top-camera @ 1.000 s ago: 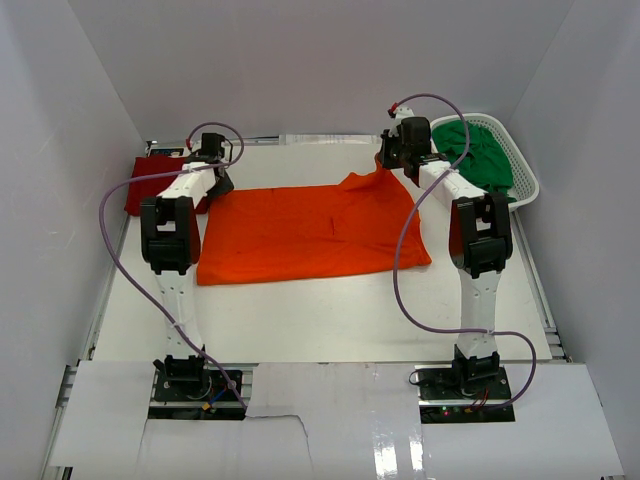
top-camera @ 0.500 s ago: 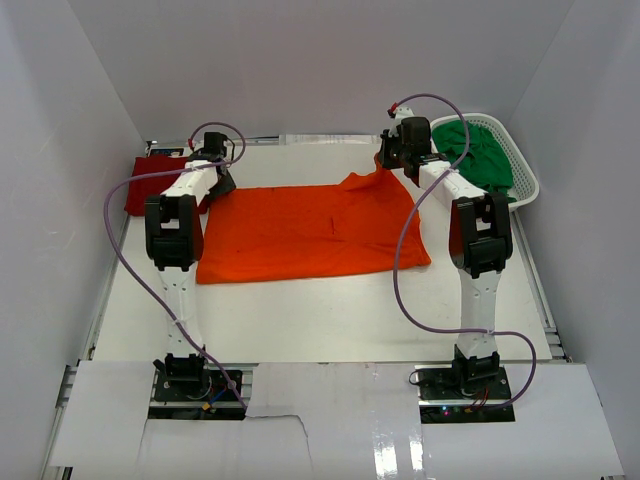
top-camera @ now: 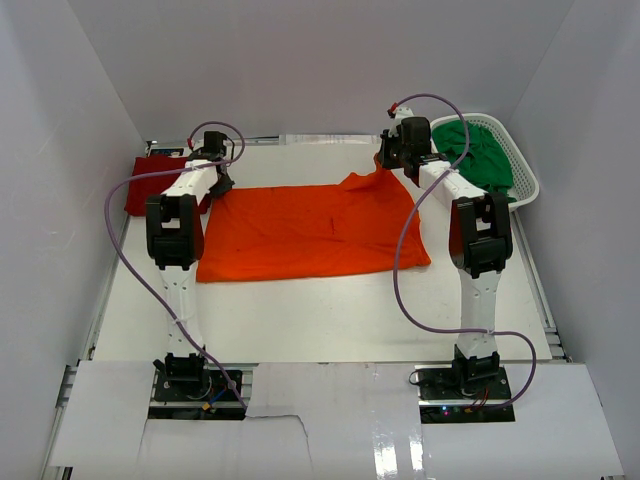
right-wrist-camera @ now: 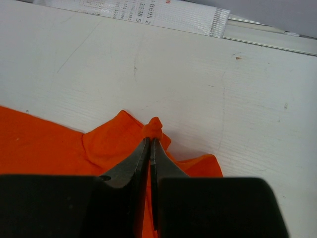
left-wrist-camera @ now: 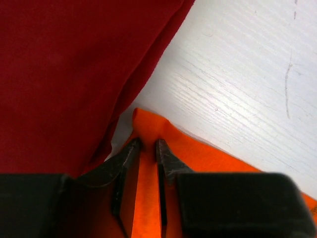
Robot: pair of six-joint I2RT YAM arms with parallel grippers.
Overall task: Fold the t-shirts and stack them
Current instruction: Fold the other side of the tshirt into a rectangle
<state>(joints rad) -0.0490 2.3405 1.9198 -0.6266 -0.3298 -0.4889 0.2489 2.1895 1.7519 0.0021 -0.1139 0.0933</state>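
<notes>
Top external view: the white table [top-camera: 330,320] carries an orange t-shirt [top-camera: 310,230] spread flat across its middle, long side running left to right, its near edge straight and its far right corner drawn up into a peak. At the far right sits a white mesh basket [top-camera: 525,185], and a green t-shirt [top-camera: 475,155] is bunched inside it. At the far left a dark red t-shirt [top-camera: 150,185] lies on the table as a compact pile, just beside the far left corner of the orange one.

Both arms reach away from their bases toward the far side, one to each far corner of the orange t-shirt. The right tool [top-camera: 390,160] is at the raised far right corner. In the right wrist view, the right tool [right-wrist-camera: 150,141] is closed to a slit, with a small nub of orange cloth pinched at its tips and poking out beyond them.

The left tool [top-camera: 218,182] is at the far left corner. In the left wrist view, the left tool [left-wrist-camera: 147,146] has its fingers [left-wrist-camera: 130,153] a narrow gap apart on either side of the orange corner. Orange cloth fills that gap, and the dark red cloth lies close on the left. Whether they actually clamp the cloth I cannot tell.
</notes>
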